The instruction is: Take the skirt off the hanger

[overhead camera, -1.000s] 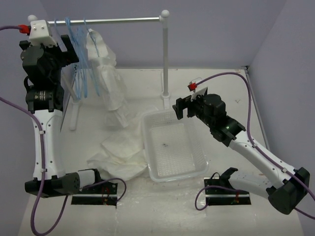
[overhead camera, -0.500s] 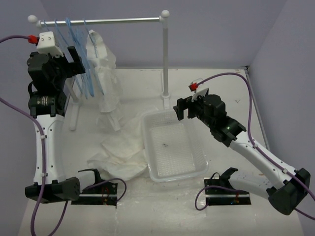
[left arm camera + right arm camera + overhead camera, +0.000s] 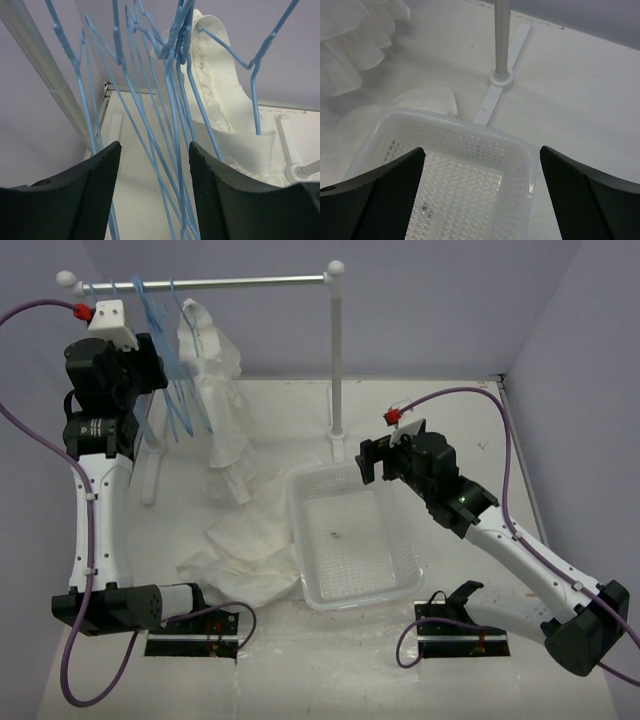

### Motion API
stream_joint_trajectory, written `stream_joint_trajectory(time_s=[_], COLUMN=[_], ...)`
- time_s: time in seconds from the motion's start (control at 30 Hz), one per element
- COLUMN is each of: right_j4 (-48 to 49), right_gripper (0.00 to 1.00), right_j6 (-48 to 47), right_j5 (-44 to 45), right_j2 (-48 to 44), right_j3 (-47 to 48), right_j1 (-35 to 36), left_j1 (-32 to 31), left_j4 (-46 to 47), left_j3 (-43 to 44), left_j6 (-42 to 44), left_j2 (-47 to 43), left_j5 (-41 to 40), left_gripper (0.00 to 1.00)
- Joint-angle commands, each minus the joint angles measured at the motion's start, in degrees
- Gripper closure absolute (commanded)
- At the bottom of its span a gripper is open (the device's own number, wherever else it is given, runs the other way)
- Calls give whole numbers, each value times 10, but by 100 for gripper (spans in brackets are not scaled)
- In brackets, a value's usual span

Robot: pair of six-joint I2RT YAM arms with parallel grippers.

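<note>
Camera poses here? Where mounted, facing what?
Top external: above, behind the robot, looking down at the table; left arm, right arm show.
Left wrist: up by the rack, facing through blue hangers; left end effector at bottom.
Right wrist: over the basket, looking down; right end effector at bottom.
Top and right wrist share the basket.
</note>
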Motion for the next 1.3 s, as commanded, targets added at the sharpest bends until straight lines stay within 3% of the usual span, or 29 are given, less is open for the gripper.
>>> stream_joint_trajectory(time_s=[0.0, 0.33, 0.37, 0.4, 0.57, 0.63, 1.17, 1.27], right_j4=[2, 2, 2, 2, 2, 2, 2, 2], right_gripper=[1, 1, 1, 1, 1, 1, 1, 1], right_j6=[-11, -19, -19, -20, -21, -22, -22, -23], right_j5=[23, 32, 35, 35, 37, 38, 40, 43], right_j2=[11, 30, 31, 32, 36, 38, 40, 37], right_j3=[8, 15, 14, 15, 16, 17, 18, 17], right_j1=[-1, -2, -2, -2, -2, -2, -2, -2], left_j1=[3, 3, 3, 4, 4, 3, 3, 3], left_j4=[-2, 7, 7, 6, -2, -4, 41, 40], left_j3=[25, 37, 38, 39, 47, 49, 65, 65], left_j6=[14, 7, 6, 4, -1, -4, -18, -33], left_j2=[12, 33, 34, 35, 28, 25, -12, -7], left_j5=[-4, 21, 19, 14, -4, -3, -3, -56], left_gripper=[41, 43, 46, 57, 92, 98, 100, 100])
